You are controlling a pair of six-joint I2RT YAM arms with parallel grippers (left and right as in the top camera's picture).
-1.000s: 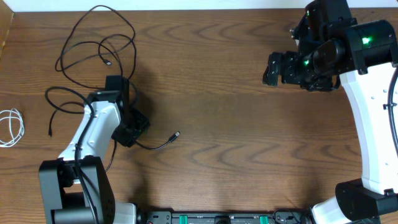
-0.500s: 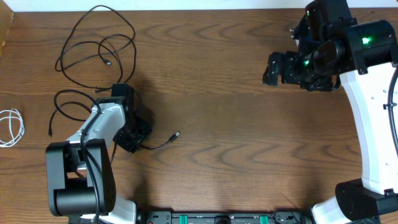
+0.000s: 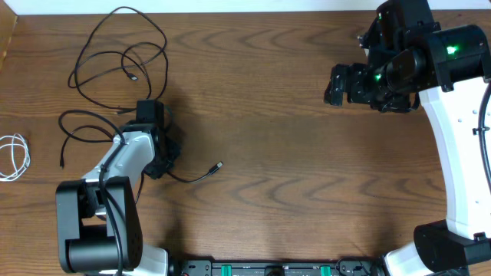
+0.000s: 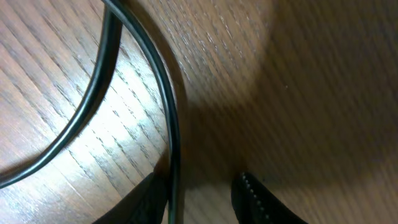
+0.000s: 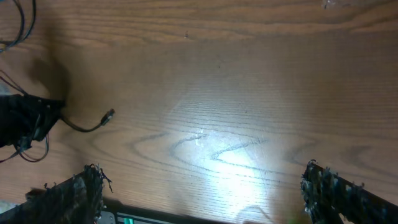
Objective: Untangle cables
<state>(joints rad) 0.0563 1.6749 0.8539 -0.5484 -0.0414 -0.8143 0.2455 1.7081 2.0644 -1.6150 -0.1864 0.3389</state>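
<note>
- The bench (image 3: pixel 276 153) is brown wood with a bold, wavy grain. The overhead frame shows its back edge along the top, and glare washes out a patch of it in the right wrist view.
- The right arm (image 3: pixel 453 153) has a smooth white shell and black joints, and it runs out of frame at the right and bottom.
- The left arm (image 3: pixel 126 157), also white and black, bends over the bench's left side and hides the cord beneath it.
- The right claw (image 5: pixel 205 199) is released. Its rough black fingers (image 5: pixel 74 193) are spread to the frame's corners, with bare wood between them.
- The left claw (image 4: pixel 199 196) is partly parted, not clenched. Only its tips show at the bottom edge, blurred and in shadow.
- The near black cable (image 4: pixel 169 124), thin and glossy, runs between those tips, close along the left one. Whether it touches that tip cannot be told. Overhead, it loops to the left of the arm.
- The far black cable (image 3: pixel 115 54) lies in loose overlapping loops at the far left. Whether it crosses the near one is unclear.
- The white cable (image 3: pixel 14 157) is a small coil, partly cut off by the left edge.
- The plug (image 3: pixel 218 165) ends the near cable to the right of the arm.
</note>
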